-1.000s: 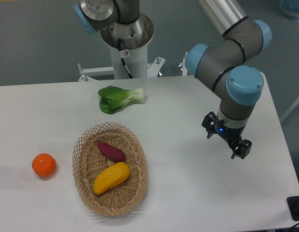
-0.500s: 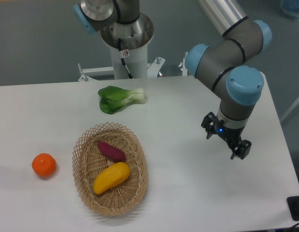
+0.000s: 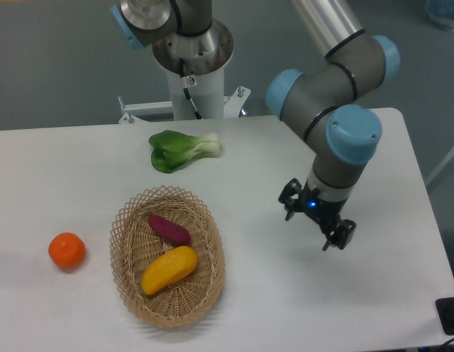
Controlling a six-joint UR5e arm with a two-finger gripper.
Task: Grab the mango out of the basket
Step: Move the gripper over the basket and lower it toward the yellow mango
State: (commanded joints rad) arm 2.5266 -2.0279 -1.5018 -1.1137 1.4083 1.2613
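The yellow-orange mango (image 3: pixel 169 269) lies in the lower part of the tan wicker basket (image 3: pixel 207 281), next to a purple sweet potato (image 3: pixel 169 229). My gripper (image 3: pixel 315 225) hangs over the bare table well to the right of the basket. Its two dark fingers stand apart and hold nothing.
A round orange fruit (image 3: pixel 67 250) sits on the table left of the basket. A green bok choy (image 3: pixel 181 150) lies behind the basket. The robot base (image 3: pixel 190 66) stands at the back edge. A dark object (image 3: pixel 449 315) sits at the table's front right corner.
The arm has swung left, bringing the gripper closer to the basket. The fruits and basket have not moved.
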